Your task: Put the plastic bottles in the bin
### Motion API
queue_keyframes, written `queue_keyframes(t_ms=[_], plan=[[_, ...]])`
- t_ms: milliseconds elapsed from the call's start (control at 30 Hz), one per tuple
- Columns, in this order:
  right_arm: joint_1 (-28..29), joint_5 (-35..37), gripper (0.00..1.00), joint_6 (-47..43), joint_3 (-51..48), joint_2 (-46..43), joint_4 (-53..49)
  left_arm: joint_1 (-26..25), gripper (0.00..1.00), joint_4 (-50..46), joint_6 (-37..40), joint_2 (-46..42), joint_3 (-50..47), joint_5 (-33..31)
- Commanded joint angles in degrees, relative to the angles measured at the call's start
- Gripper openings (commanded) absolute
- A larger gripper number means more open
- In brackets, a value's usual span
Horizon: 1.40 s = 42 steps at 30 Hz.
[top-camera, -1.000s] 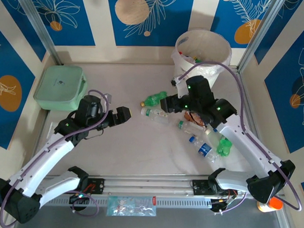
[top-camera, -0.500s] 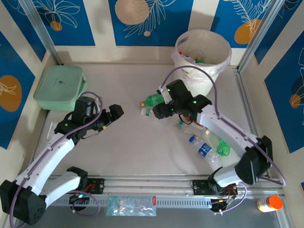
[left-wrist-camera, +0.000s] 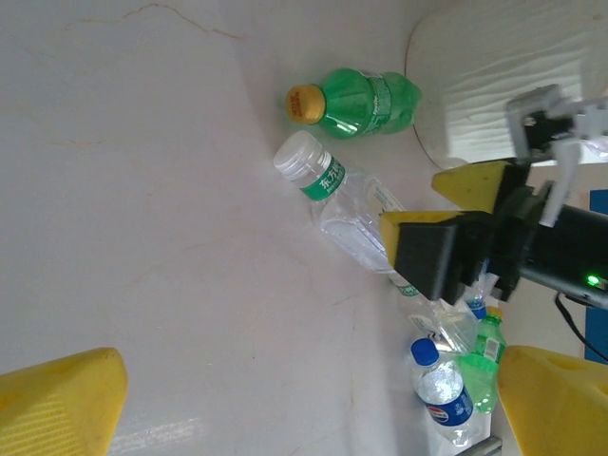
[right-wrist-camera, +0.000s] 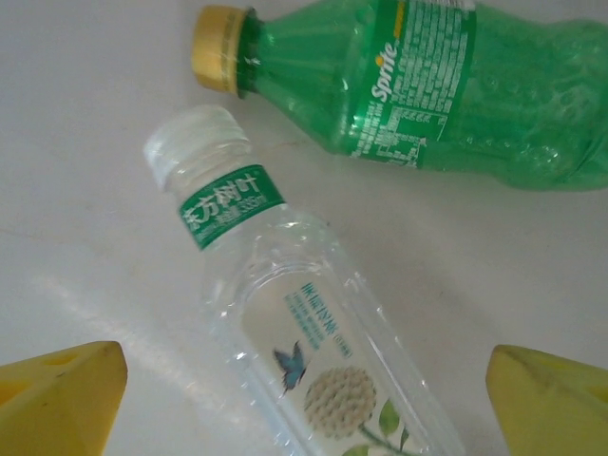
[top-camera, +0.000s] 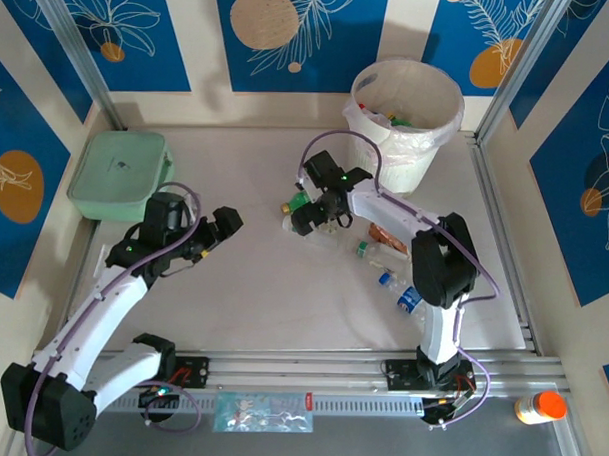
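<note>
A clear bottle [right-wrist-camera: 304, 342] with a white cap and green neck band lies flat on the table, between the wide-open fingers of my right gripper [right-wrist-camera: 309, 404], which hovers over it without touching. Just beyond it lies a green Sprite bottle [right-wrist-camera: 427, 85] with a yellow cap. From above, my right gripper [top-camera: 307, 218] hangs over this pair, the green bottle [top-camera: 303, 200] beside it. More plastic bottles [top-camera: 402, 294] lie to the right. The white bin [top-camera: 404, 101] stands at the back with bottles inside. My left gripper [top-camera: 225, 223] is open and empty, left of the bottles.
A pale green lidded box [top-camera: 121, 174] sits at the far left. An orange-capped bottle [top-camera: 538, 406] stands off the table's near right corner. A blue-capped bottle [left-wrist-camera: 442, 389] and a small green one [left-wrist-camera: 486, 334] lie near the right arm. A metal rail [top-camera: 299, 373] runs along the near edge.
My right arm swung left from the bottle pile to above the clear and green bottles, and its jaws opened wide. The left arm barely shifted.
</note>
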Motion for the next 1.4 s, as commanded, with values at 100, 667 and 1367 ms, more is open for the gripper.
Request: queue_keyframes(t_ms=[100,667,1367], plan=[[-0.4,-4.6,0.98,-1.1,2.0,3.6,-4.0,1.4,0.99,0.6,1.7,0.6,0.5,3.4],[2.1,-3.0,0.77,-2.8,-1.6,6.3,-3.0,1.5,0.99,3.8,0.8,2.3,0.1,5.6],[5.4,-3.7,0.54,-4.4,-8.2,-3.2,1.4,1.4,0.99,-0.1,3.2,0.0,2.8,3.3]])
